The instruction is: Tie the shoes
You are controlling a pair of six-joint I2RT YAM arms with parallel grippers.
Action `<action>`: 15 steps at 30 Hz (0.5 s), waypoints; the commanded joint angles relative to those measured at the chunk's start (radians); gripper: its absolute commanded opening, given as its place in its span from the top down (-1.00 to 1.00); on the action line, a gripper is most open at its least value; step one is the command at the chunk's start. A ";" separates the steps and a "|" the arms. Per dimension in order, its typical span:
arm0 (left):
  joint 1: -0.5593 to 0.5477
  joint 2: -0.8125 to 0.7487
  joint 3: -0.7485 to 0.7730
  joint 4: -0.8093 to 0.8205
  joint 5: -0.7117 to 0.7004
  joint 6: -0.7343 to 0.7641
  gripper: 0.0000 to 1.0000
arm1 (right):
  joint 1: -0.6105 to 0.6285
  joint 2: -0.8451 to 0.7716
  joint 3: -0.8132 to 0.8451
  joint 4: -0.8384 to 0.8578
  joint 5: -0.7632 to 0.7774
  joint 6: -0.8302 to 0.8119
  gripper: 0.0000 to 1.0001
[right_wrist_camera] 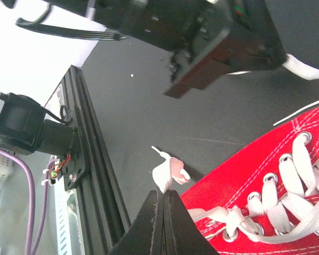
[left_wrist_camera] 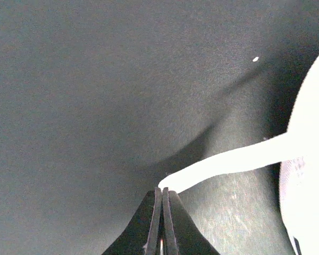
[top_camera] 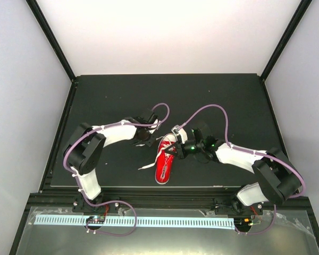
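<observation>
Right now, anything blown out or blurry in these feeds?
Left wrist: white flat shoelace and the red canvas sneaker, its white side, mostly clipped; soft lace shadow on black mat. Right wrist: sneaker stitching sharp, near lace tip soft. Top external: evenly lit.

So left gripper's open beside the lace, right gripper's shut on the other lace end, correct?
Not quite: the left gripper is shut, pinching the lace by its tip, per the left wrist view. The right gripper is shut on the other lace end, as you say.
</observation>
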 commanded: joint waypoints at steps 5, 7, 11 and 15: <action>0.006 -0.289 -0.120 0.012 -0.009 -0.172 0.97 | 0.007 -0.012 0.039 -0.029 0.063 0.014 0.97; 0.005 -0.365 -0.162 -0.020 0.015 -0.212 0.97 | 0.007 -0.018 0.046 -0.035 0.081 0.023 0.97; -0.017 -0.486 -0.260 -0.091 0.070 -0.298 0.97 | 0.007 -0.024 0.060 -0.044 0.108 0.044 0.97; -0.074 -0.650 -0.350 -0.099 0.177 -0.385 0.97 | 0.006 -0.020 0.074 -0.063 0.141 0.070 0.97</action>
